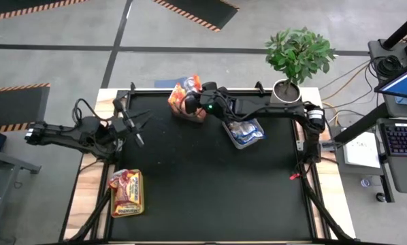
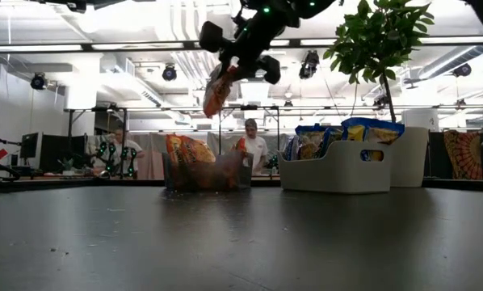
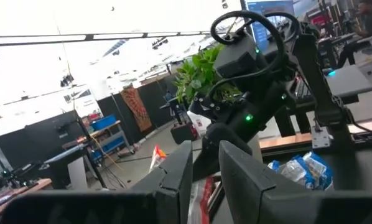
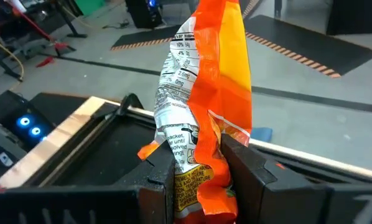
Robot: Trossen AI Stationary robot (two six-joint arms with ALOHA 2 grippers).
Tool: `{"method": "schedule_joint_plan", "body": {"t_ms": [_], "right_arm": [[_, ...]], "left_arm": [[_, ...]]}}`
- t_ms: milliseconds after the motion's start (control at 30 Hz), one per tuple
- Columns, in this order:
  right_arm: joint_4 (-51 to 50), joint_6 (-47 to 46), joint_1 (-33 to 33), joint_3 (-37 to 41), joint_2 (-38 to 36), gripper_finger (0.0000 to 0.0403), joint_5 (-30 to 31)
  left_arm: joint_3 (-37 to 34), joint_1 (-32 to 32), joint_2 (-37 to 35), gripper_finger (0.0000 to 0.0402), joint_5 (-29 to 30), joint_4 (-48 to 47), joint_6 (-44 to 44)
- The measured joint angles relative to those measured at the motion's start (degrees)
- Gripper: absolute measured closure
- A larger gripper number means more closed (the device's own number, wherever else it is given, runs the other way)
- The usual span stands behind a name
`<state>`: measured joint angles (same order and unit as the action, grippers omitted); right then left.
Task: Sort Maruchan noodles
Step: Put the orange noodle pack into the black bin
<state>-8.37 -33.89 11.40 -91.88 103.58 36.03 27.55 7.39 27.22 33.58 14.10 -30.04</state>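
— So where's the right gripper (image 4: 198, 168)?
— Up over the table's (image 1: 210, 197) far edge, above the dark bin (image 2: 205, 174) at the back. Its fingers (image 4: 251, 174) are clamped on an orange packet (image 4: 211, 93), which hangs clear of the bin in the low view.
— And that bin?
— It sits at the far edge, left of centre, already holding orange packets (image 2: 189, 149). Just to its right along the back stands a grey bin (image 2: 338, 170) with blue packets (image 2: 371, 129) showing over its rim. A potted plant (image 1: 297, 54) stands at the far right corner.
— Left gripper (image 1: 137, 129)?
— Held above the left side of the table, well apart from the right one. Its fingers (image 3: 173, 177) stand a narrow gap apart with nothing between them.
— Any other packets?
— A yellow-green bin (image 1: 127, 192) by the near left edge holds reddish ones (image 1: 125, 184).
— Open room?
— The whole middle and the near right of the black mat are bare; the bins keep to the edges. Beyond the far edge, two people (image 2: 254, 145) show in the room.
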Motion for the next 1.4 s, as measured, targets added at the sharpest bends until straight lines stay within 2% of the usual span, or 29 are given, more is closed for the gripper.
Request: {"method": "schedule_joint_plan", "body": {"t_ms": [100,233,467,733,900,1033,1400], "right_arm": [[-0.6,1.6,0.0,-3.8,2.5,0.031,0.0],[-9.1,3.0,0.7,-11.8,6.6,0.031,0.2],[-32.1,-3.7,2.5,-28.3,15.3,0.031,2.1],[-42.0,-8.0,2.7,-38.7,23.8,0.031,1.5],[-44.2,-10.6,2.6,-39.8,25.3,0.031,1.3],[-44.1,-12.4,2.6,-39.0,25.3,0.031,-1.4],[-41.1,-14.8,2.6,-33.6,25.3,0.031,-1.5]], "left_arm": [[0.0,0.0,0.0,0.0338,0.0,0.0,-0.8],[0.0,0.0,0.2,0.0338,0.0,-0.1,-0.8],[0.0,0.0,0.2,0.0338,0.0,-1.1,-0.5],[0.0,0.0,0.2,0.0338,-0.1,-1.6,0.1],[0.0,0.0,0.2,0.0338,-0.1,-1.7,0.3],[0.0,0.0,0.2,0.0338,-0.1,-1.7,0.3],[0.0,0.0,0.2,0.0338,-0.1,-1.7,0.5]]}}
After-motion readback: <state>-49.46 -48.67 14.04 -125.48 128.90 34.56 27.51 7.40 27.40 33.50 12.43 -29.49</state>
